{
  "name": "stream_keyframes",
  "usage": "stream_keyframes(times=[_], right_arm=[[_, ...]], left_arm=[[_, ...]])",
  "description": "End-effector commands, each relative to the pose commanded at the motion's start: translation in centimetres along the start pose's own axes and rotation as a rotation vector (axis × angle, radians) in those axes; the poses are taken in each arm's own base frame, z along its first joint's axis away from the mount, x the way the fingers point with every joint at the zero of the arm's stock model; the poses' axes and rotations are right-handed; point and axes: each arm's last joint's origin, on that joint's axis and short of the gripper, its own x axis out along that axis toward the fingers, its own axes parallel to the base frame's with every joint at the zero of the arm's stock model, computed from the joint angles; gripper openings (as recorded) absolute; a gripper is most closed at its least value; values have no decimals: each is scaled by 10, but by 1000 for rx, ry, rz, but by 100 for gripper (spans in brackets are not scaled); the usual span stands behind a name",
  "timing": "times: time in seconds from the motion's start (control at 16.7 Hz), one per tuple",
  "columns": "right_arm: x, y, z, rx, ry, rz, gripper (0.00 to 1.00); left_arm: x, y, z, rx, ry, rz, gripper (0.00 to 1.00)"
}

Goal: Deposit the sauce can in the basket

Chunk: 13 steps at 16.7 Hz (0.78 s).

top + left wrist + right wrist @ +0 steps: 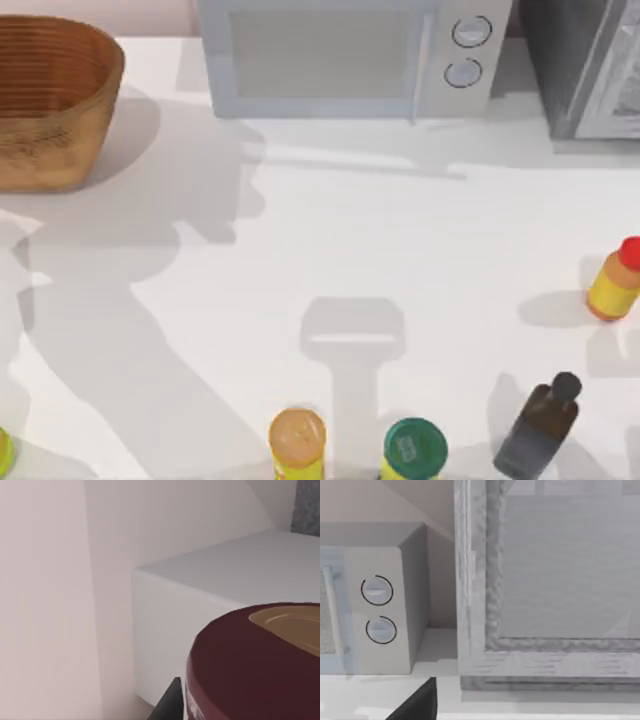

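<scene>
The sauce can (pixel 250 670) looms close in the left wrist view, showing a dark red-brown top with a tan centre. One dark finger (pixel 169 704) of my left gripper presses against its side, so the gripper is shut on the can, held high with the microwave top (pixel 225 575) and the wall behind it. The orange-brown wicker basket (pixel 50 150) stands at the table's far left corner. One dark finger (pixel 415 702) of my right gripper points toward the microwave and a grey appliance.
A white microwave (pixel 340 55) stands at the back centre, with a grey appliance (pixel 590 65) at the back right. Along the front edge are a yellow can with a tan lid (pixel 297 440), a yellow can with a green lid (pixel 414 448) and a dark bottle (pixel 540 425). A red-capped yellow bottle (pixel 615 280) is at the right.
</scene>
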Motion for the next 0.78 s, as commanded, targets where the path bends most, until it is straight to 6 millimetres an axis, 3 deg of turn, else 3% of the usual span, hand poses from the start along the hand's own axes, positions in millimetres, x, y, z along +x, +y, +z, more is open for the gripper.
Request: stream_keyframes(times=[0.42,0.78], right_arm=[[0,0,0,0,0,0,100],[0,0,0,0,0,0,100]], left_arm=[[0,0,0,0,0,0,98],[0,0,0,0,0,0,100]])
